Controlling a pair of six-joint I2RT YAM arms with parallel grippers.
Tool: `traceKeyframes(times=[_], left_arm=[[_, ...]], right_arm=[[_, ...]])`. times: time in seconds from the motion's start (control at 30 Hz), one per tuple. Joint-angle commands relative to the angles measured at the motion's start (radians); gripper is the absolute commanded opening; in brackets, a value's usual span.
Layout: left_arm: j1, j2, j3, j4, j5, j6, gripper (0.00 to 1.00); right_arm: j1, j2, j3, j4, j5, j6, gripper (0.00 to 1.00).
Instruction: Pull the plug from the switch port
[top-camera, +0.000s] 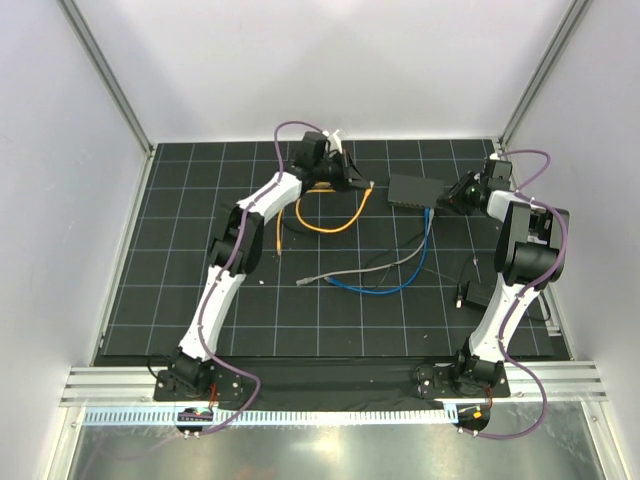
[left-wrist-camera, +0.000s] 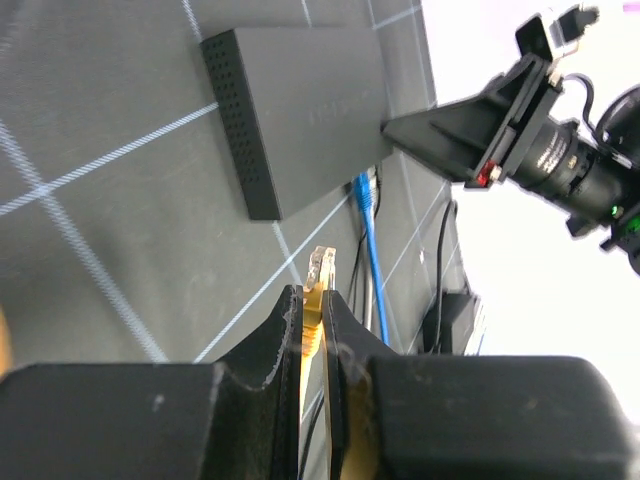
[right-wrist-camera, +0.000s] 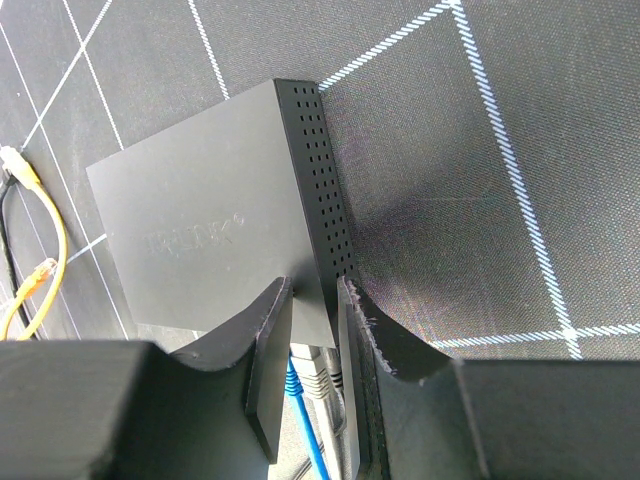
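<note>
The matte-black switch (top-camera: 412, 187) lies flat at the back right of the mat; it also shows in the left wrist view (left-wrist-camera: 300, 100) and the right wrist view (right-wrist-camera: 200, 230). My right gripper (top-camera: 452, 197) (right-wrist-camera: 315, 285) is shut on the switch's right end corner. A blue cable (right-wrist-camera: 298, 378) and a grey plug (right-wrist-camera: 324, 385) sit in the sockets just below that corner. My left gripper (top-camera: 358, 183) (left-wrist-camera: 314, 292) is shut on a yellow plug (left-wrist-camera: 320, 270), whose clear tip is free in the air, a short way left of the switch.
The yellow cable (top-camera: 330, 228) loops on the mat left of the switch. The blue cable (top-camera: 420, 260) and a grey cable (top-camera: 370, 268) trail toward the middle. A small black adapter (top-camera: 478, 295) lies by the right arm. White walls stand around the mat.
</note>
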Motion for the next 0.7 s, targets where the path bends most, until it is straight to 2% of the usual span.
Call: traceKeyframes(times=[0.0, 0.2, 0.37, 0.4, 0.47, 0.57, 0.67], left_arm=[[0.023, -0.024, 0.106, -0.14, 0.121, 0.107, 0.0], [0.101, 0.011, 0.139, -0.18, 0.167, 0.141, 0.0], [0.137, 0.058, 0.157, -0.209, 0.139, 0.161, 0.03], [0.143, 0.063, 0.159, -0.212, 0.138, 0.155, 0.06], [0.144, 0.06, 0.151, -0.211, 0.109, 0.151, 0.22], [0.143, 0.03, 0.122, -0.179, 0.064, 0.142, 0.34], [0.138, -0.018, 0.1, -0.139, 0.029, 0.124, 0.42]], right_arm=[[0.004, -0.001, 0.002, -0.002, -0.028, 0.003, 0.32], [0.004, -0.001, 0.004, -0.003, -0.028, 0.003, 0.32], [0.004, 0.002, 0.005, -0.002, -0.031, 0.001, 0.32], [0.002, 0.002, 0.005, 0.0, -0.029, 0.001, 0.32], [0.002, 0.001, 0.005, -0.003, -0.029, 0.001, 0.32], [0.002, 0.001, 0.005, 0.001, -0.031, 0.006, 0.32], [0.002, 0.001, 0.004, 0.003, -0.032, 0.011, 0.32]])
